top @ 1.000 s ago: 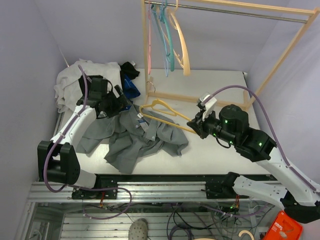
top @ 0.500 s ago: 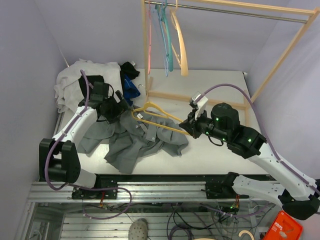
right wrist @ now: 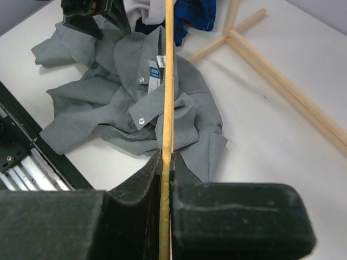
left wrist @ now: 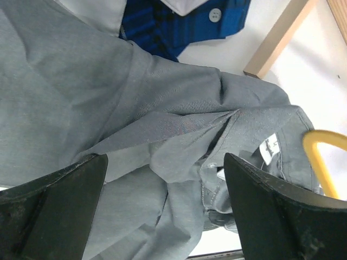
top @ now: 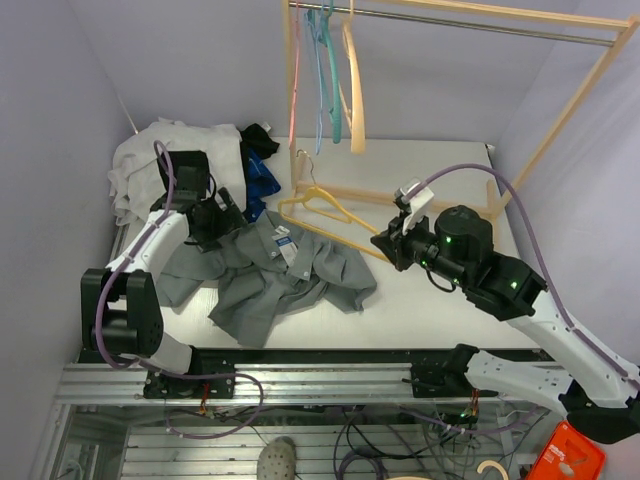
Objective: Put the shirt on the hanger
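Observation:
The grey shirt (top: 275,275) lies crumpled on the table, collar and label facing up. My left gripper (top: 226,213) hovers open just over its upper left part; in the left wrist view the fingers (left wrist: 65,206) straddle folded shirt fabric (left wrist: 162,135) without holding it. The yellow hanger (top: 325,210) is held above the shirt's collar edge, its hook toward the rack post. My right gripper (top: 386,245) is shut on the hanger's right end. In the right wrist view the hanger (right wrist: 167,81) runs straight out from the right gripper (right wrist: 165,157) over the shirt (right wrist: 119,92).
A white garment (top: 150,160) and a dark blue one (top: 262,175) are piled at the back left. A wooden rack (top: 400,195) stands at the back, with pink, teal and cream hangers (top: 330,70) on its rail. Its base bars (right wrist: 282,81) lie to the right of the shirt.
The right gripper swung the hanger left, then back right and farther from me. The left gripper shifted slightly left over the shirt and stayed open. The hangers on the rail are swinging.

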